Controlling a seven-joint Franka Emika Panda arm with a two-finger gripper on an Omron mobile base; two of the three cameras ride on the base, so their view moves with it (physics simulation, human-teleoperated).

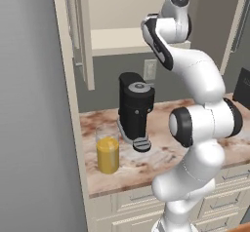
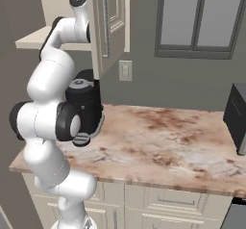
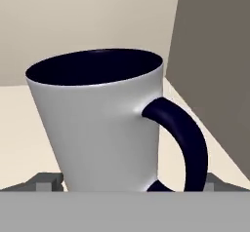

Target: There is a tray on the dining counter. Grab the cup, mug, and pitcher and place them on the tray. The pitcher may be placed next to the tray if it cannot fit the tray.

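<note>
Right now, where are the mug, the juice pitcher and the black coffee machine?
mug (image 3: 97, 128), hand view, grey side wall.
pitcher (image 1: 108, 155), left base view, juice-filled lower part.
coffee machine (image 1: 135, 108), left base view, front of body.

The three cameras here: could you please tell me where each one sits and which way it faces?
Left base view: behind the arm to its left, facing the counter with the pitcher and coffee machine; the arm rises at lower right.
Right base view: behind the arm to its right, facing the same counter; the arm rises at lower left.
Hand view: on the hand, close on the mug between the open gripper fingertips.
Both base views share the coffee machine.
</note>
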